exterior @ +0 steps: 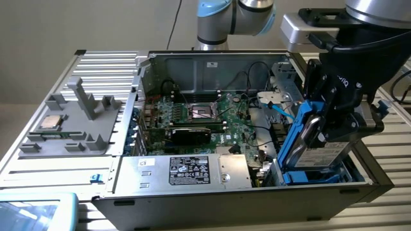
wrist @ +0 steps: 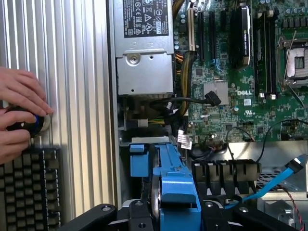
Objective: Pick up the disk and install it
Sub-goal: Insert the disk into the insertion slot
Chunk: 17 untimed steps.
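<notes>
Disk (exterior: 319, 155), flat silver-grey, blue-framed

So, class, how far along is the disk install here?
Done: the disk is picked up. In hand: the gripper clamps it, standing on edge, at the corner bay of the open case. Left: the gripper has not let go, and I cannot tell whether the disk is fully seated.

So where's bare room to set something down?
Ribbed panel strip bordered by the grey fixture and the power supply; also beyond the fixture. Crowded: inside the case, around the motherboard and where the pincer holds the disk.
</notes>
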Tool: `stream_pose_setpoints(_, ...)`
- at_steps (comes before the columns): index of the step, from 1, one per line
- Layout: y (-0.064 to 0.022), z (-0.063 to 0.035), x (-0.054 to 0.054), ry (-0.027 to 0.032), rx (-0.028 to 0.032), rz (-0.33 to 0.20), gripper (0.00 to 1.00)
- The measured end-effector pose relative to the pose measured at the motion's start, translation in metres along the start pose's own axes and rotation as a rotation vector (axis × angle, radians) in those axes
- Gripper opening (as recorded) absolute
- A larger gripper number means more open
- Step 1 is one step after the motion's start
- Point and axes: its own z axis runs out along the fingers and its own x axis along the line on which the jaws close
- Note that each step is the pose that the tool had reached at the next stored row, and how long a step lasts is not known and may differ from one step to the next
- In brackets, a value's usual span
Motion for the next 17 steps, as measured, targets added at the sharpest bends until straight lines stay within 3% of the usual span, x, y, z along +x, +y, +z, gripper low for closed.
stream_pose_setpoints(17,-0.0004,0.0148,0.0,-0.0076,-0.0004,0.0,0.37)
